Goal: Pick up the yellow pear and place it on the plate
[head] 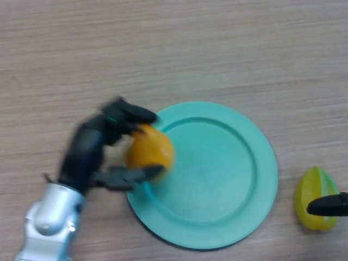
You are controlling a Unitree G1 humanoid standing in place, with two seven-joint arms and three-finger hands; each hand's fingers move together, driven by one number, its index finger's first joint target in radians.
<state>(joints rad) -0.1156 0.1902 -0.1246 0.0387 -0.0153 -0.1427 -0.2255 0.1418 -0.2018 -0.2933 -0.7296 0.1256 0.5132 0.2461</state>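
My left hand (89, 147) comes in from the lower left with its fingers and thumb curled around an orange-yellow rounded fruit (150, 150). The fruit sits over the left rim of the teal plate (228, 179). A yellow-green ridged fruit (315, 198) lies on the table to the right of the plate. A finger of my right hand (329, 205) pokes in from the right edge in front of that fruit; the rest of the hand is out of view.
The wooden table (174, 49) stretches across the whole view.
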